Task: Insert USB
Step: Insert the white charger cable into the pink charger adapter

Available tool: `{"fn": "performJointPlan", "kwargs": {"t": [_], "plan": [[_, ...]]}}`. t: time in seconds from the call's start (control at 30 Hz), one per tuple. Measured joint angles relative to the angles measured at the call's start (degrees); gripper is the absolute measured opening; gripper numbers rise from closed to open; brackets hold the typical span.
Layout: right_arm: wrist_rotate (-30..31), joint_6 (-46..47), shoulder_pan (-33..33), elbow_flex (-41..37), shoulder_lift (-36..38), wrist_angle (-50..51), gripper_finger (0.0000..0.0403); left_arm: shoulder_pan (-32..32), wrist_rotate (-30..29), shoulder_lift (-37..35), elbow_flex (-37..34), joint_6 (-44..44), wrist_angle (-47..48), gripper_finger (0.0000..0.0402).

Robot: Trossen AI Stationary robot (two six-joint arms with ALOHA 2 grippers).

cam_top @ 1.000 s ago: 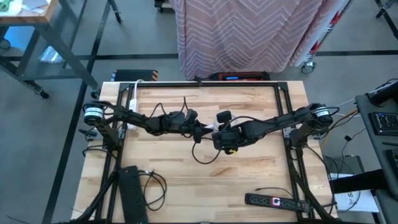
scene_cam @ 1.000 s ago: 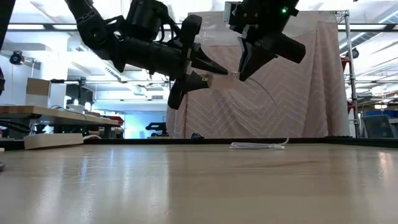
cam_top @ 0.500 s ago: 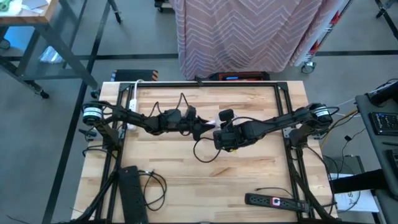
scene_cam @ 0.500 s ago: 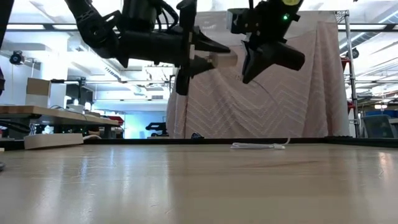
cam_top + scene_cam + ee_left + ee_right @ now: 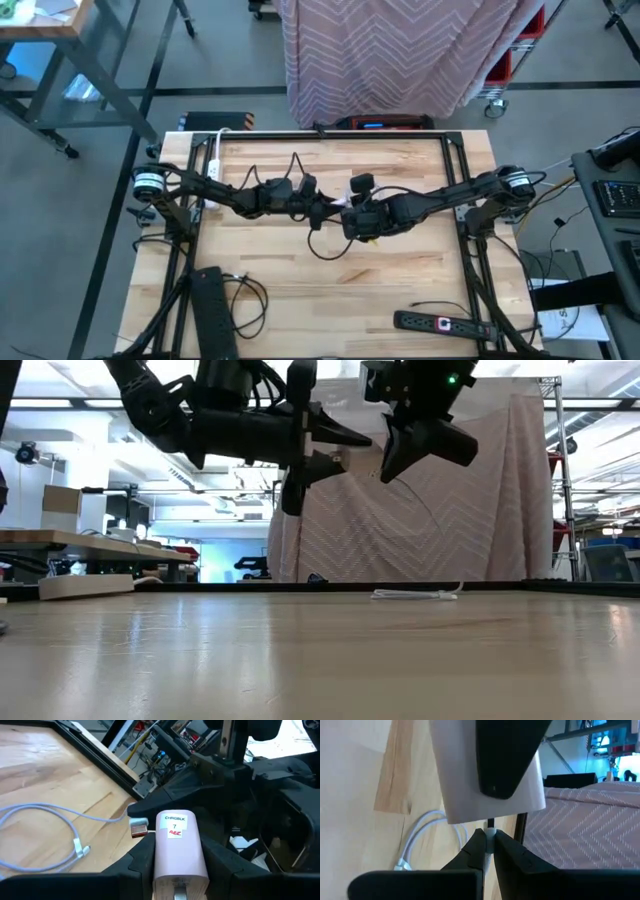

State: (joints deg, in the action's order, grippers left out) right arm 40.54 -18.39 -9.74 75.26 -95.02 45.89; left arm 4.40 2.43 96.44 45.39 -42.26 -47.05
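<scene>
A pale charger block [image 5: 177, 845], labelled CHRGBLK 7, sits between the fingers of my left gripper [image 5: 322, 208], high above the middle of the table. My right gripper [image 5: 350, 213] faces it from the table's right, shut on a USB plug [image 5: 139, 826] with a white cable. The plug's metal tip stands at the block's end face [image 5: 487, 815]; whether it is inside a port, I cannot tell. The slack white cable [image 5: 50, 835] runs down from the plug and lies in loops on the wood. In the low view both grippers [image 5: 320, 452] [image 5: 385, 458] meet tip to tip. My left gripper pinches the charger block's two long sides [image 5: 160, 855] between its fingers, coming level from the table's left. The block is lifted clear, and its labelled end points at the other gripper. My right gripper pinches the USB plug [image 5: 490, 834] between its fingertips, coming slanted down from the table's right. The plug is lifted clear and its cable trails down, slack.
A black power strip [image 5: 210, 310] with its cord lies at the near left, and another [image 5: 440, 322] at the near right. A white strip [image 5: 212, 160] lies at the far left. Black frame rails [image 5: 330, 135] border the table. A chevron cloth [image 5: 470, 520] hangs behind.
My left gripper has risen a little, bringing the block up with it. My right gripper has barely moved, and the plug still stands at the block's end.
</scene>
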Motion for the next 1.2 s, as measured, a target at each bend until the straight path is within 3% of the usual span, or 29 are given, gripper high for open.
{"fn": "performJointPlan", "kwargs": {"t": [0.43, 0.67, 1.2], "plan": [[-0.57, -1.21, -1.49, -0.02, 0.27, 0.48, 0.0008, 0.02, 0.03, 0.00, -0.02, 0.61, 1.86, 0.0103], [-7.78, 0.06, -1.46, -0.11, 1.83, -0.72, 0.0008, -0.02, 0.19, -0.07, -0.02, 0.57, 1.53, 0.0104], [-7.97, 1.58, -1.90, -0.20, 3.96, 0.00, 0.0008, 0.11, 3.15, -0.35, -0.11, -0.85, 1.63, 0.0102]]}}
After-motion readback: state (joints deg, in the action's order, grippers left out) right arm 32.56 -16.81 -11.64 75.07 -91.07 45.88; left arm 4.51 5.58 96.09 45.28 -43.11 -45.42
